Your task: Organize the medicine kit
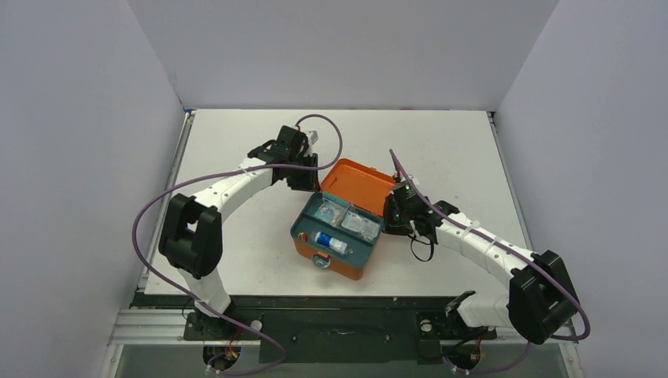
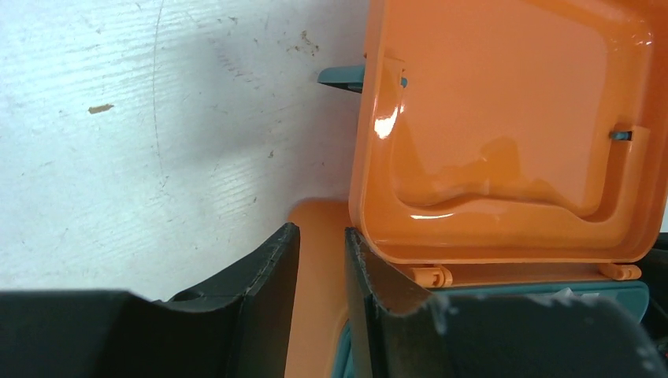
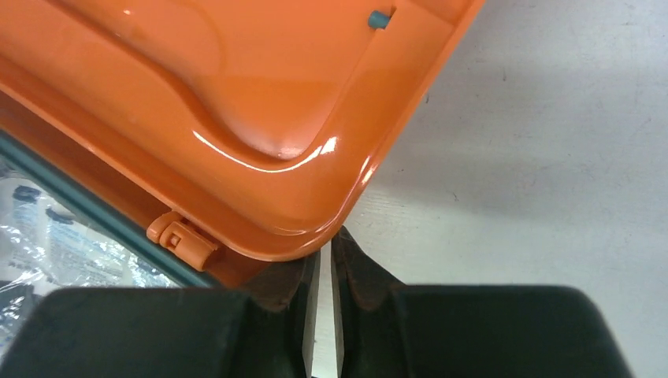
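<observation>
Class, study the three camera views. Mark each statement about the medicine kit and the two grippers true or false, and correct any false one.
1. The medicine kit has its lid open. True.
2. A small bottle lies in the teal tray inside the kit. True.
3. The right gripper holds the bottle. False: its jaws are nearly together with nothing between them, beside the lid's hinge corner.
4. The left gripper is at the kit's near front wall. False: it is at the kit's far left corner, beside the lid.
</observation>
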Robot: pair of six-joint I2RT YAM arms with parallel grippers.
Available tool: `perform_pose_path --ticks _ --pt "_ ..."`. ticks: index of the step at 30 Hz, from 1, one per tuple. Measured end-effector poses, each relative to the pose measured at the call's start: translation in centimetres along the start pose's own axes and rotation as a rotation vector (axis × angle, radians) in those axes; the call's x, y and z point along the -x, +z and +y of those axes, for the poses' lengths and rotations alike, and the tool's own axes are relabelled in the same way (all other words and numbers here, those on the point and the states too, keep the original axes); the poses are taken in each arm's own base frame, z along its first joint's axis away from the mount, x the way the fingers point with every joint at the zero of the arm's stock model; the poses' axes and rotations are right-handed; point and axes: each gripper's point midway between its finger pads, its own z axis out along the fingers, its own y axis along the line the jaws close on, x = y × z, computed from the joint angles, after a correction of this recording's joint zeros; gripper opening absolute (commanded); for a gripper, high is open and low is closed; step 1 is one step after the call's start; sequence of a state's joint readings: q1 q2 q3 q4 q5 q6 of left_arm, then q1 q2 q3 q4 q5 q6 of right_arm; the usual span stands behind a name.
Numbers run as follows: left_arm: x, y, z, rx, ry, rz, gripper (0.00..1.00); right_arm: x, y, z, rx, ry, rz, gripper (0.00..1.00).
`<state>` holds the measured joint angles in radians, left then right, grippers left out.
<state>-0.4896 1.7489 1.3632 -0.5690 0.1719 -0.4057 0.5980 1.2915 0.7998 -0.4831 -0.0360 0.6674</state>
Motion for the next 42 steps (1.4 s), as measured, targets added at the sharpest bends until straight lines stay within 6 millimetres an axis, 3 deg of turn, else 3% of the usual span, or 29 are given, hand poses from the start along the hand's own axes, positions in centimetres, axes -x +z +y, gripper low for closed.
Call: perform_pose_path --ticks 5,10,16,22,29,34,42 --pt "0.4 0.0 -0.4 -0.016 0.02 0.006 0.25 0.8 -0.7 -0.5 0.023 0.056 -0.037 0.15" --pt "0.5 -0.9 0.4 0.002 0.018 0.002 0.26 1.9 -1.5 -1.8 0.014 0.106 -0.082 0.16" --pt "1.1 -4.7 2.7 0.089 0.013 -0.07 0.35 2.3 -2.0 -2.6 -0.014 0.123 -0.101 0.23" --pt "0.6 -8.8 3.6 0.14 0.02 -0.147 0.4 3.2 -2.5 -4.1 -0.055 0.178 -0.14 0.26" --pt "-2.8 -11.0 3.2 0.075 0.025 -0.14 0.45 4.6 -3.1 -5.8 -0.084 0.253 -0.186 0.27" --pt "-6.2 -10.5 2.5 -0.01 0.021 -0.059 0.47 4.8 -3.1 -6.7 -0.103 0.277 -0.191 0.27" --pt "-9.2 -9.9 2.0 -0.089 0.013 0.018 0.47 5.2 -3.1 -6.6 -0.074 0.313 -0.181 0.27"
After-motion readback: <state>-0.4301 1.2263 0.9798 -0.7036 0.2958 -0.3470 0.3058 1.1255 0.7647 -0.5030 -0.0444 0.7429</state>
